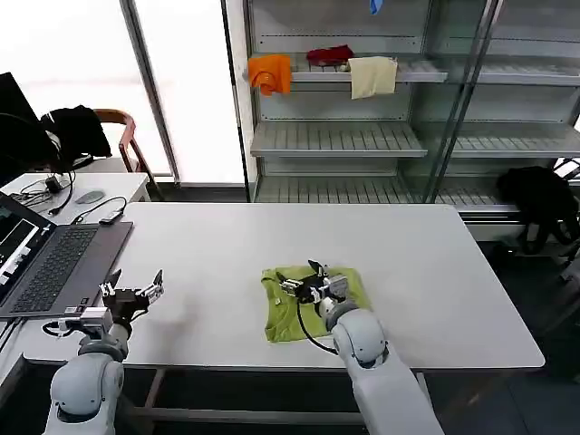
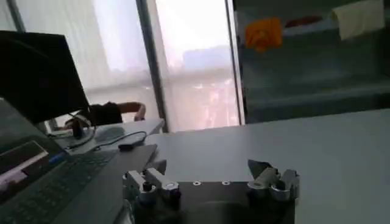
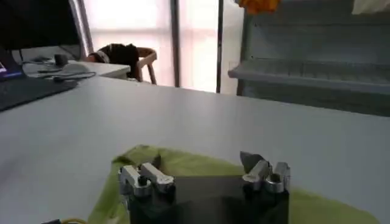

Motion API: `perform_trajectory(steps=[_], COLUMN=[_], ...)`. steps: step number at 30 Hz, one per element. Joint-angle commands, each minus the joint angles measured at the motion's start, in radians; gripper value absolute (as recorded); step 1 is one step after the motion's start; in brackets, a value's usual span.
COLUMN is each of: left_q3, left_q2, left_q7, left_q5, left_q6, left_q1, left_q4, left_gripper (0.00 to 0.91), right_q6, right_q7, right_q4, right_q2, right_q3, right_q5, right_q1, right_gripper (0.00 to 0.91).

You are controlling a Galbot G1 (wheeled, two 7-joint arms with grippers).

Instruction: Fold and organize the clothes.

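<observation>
Right gripper (image 1: 309, 283), jaws open & empty, sits directly over the T-shirt (image 1: 283, 319); left gripper (image 1: 132, 292), also open, waits well apart nr laptop (image 1: 54, 263).

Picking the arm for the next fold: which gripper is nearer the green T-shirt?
Right. The right gripper is over the T-shirt, jaws open; the left gripper is off it, beside the laptop.
</observation>
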Motion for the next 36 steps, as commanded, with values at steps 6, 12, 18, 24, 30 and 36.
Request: perform_trajectory(steps=[6, 12, 18, 24, 30, 36], left_q3=[0.008, 0.009, 0.009, 0.002, -0.006, 0.002], left_q2=[-0.004, -0.003, -0.006, -0.008, -0.009, -0.001], left_q7=[-0.003, -0.004, -0.004, -0.003, -0.011, -0.010], left_q5=[0.002, 0.002, 0.001, -0.002, -0.108, -0.147], left_q6=[-0.007, -0.010, -0.011, -0.012, 0.003, 0.013], left_q1=[0.006, 0.017, 0.027, 0.041, 0.049, 0.049], left_q4=[0.002, -0.005, -0.016, -0.035, -0.055, -0.061], left_gripper=[0.907, 0.907, 0.907, 0.907, 0.907, 0.907], right_q6=[-0.001, 0.000, 0.020, 0.001, 0.000, 0.005], right_q7=[-0.010, -0.010, 0.030, 0.045, 0.072, 0.070], right_q4=[-0.118, -0.071, 0.063, 0.183, 0.251, 0.323], right_q2=[0.017, 0.023, 0.007, -0.049, -0.156, -0.280], right_q3=[0.000, 0.014, 0.024, 0.063, 0.129, 0.288], right_q5=[-0.061, -0.004, 0.117, 0.140, 0.019, 0.023], right_q1=[0.030, 0.017, 0.013, -0.025, -0.125, -0.242], right_gripper=[0.907, 0.907, 0.907, 0.907, 0.907, 0.907])
